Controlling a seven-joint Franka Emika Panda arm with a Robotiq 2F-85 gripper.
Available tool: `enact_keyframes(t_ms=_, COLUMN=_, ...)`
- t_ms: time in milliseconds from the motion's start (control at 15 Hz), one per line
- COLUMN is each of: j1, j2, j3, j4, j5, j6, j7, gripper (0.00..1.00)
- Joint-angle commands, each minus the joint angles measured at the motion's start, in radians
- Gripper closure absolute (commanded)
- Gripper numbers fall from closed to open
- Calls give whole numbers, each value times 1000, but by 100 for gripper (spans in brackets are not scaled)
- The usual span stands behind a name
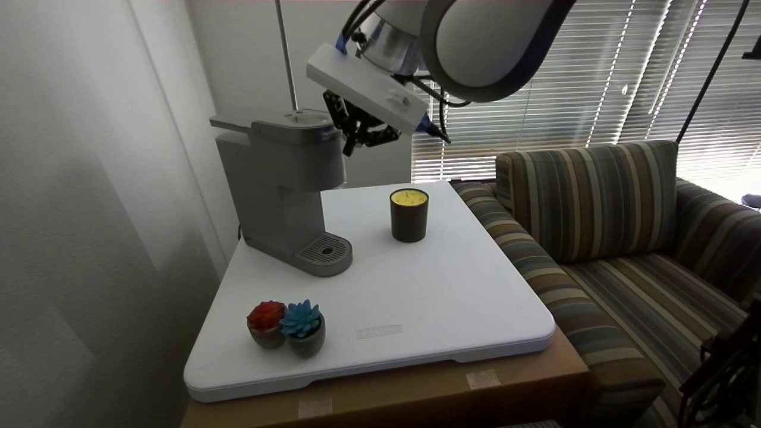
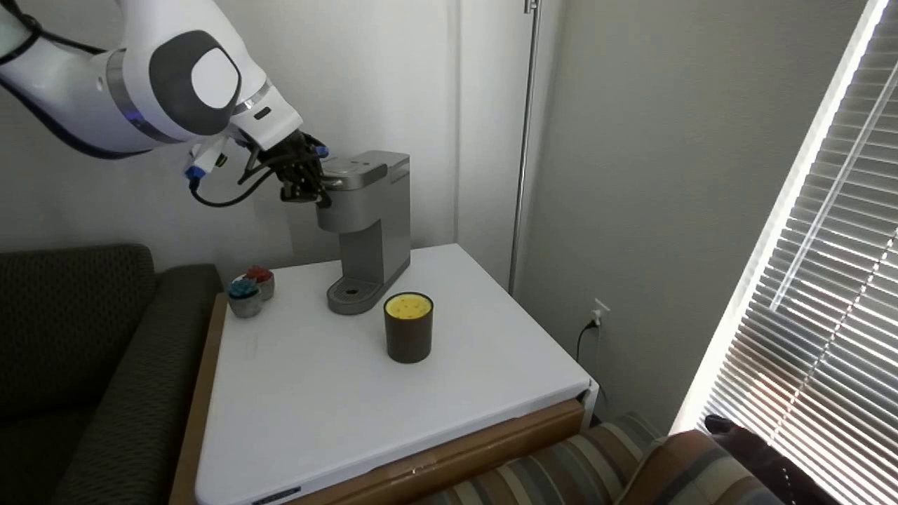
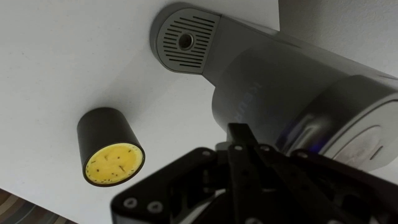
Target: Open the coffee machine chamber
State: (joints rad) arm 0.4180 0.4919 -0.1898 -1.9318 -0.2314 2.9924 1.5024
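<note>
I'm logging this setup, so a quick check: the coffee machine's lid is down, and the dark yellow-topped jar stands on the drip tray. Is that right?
Not quite: the jar is not on the drip tray; the wrist view shows it on the white tabletop, apart from the coffee machine. The lid is down.

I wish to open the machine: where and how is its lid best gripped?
Probably hook the lid by its front edge, from below, coming from the front: it looks shut, and its rounded front, near the gripper, overhangs the base.

red plant, blue plant, jar (yellow-topped)
</note>
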Motion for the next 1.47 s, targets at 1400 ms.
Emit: enact_keyframes(t_ms=1400, j1=336, j2=-48, j3=-386, j4=66, j5=-116, j6=11, j7=35, gripper=100)
